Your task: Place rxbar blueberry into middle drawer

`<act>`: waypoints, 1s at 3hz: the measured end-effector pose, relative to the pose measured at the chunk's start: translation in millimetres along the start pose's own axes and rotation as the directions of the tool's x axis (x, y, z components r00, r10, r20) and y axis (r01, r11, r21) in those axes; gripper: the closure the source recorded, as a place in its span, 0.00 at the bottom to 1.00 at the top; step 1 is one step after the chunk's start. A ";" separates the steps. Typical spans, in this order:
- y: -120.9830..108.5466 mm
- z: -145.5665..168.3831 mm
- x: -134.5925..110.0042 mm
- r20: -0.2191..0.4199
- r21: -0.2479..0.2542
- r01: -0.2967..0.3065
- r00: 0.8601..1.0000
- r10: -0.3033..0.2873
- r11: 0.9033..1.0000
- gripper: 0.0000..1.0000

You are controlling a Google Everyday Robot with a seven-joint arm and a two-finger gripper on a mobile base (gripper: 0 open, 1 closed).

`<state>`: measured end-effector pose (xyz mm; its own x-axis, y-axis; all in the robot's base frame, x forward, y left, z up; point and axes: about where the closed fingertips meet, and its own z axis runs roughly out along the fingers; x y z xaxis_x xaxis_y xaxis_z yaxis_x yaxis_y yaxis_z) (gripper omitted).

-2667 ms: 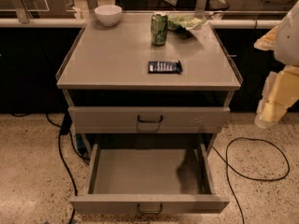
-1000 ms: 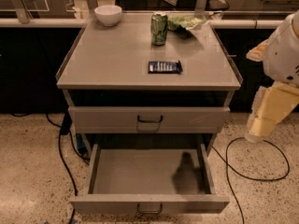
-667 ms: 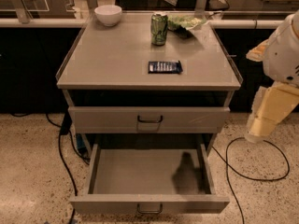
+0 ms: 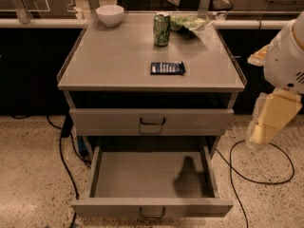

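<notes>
The rxbar blueberry [image 4: 167, 68] is a small flat navy-blue bar with pale print. It lies flat on the grey cabinet top [image 4: 109, 56], right of centre and near the front edge. My gripper [image 4: 267, 125] is the cream part hanging below the white arm [image 4: 287, 56] at the right edge. It is off the cabinet's right side, higher than the cabinet top, far from the bar and holding nothing that I can see. A drawer with a handle [image 4: 152, 121] sits shut under the top. The drawer below it [image 4: 152, 177] is pulled open and looks empty.
A green drink can [image 4: 161, 30], a white bowl [image 4: 110, 14] and a green bag [image 4: 187, 22] stand at the back of the top. Cables [image 4: 266, 175] lie on the speckled floor on both sides of the cabinet. A railing runs behind.
The arm has come in from the right edge and lowered slightly, still higher than the cabinet top. Its shadow now falls in the open drawer. The bar and drawers have not moved.
</notes>
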<state>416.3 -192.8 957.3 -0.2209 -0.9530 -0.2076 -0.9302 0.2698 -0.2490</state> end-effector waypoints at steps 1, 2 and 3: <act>3.5 1.8 -1.5 0.000 0.000 0.000 1.000 0.000 1.000 0.00; 12.3 6.0 -5.3 0.000 0.000 0.000 1.000 0.000 1.000 0.00; 12.6 6.1 -5.4 0.000 0.000 0.000 1.000 0.000 1.000 0.00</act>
<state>407.6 -183.4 949.5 -0.2207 -0.9530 -0.2077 -0.9301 0.2697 -0.2492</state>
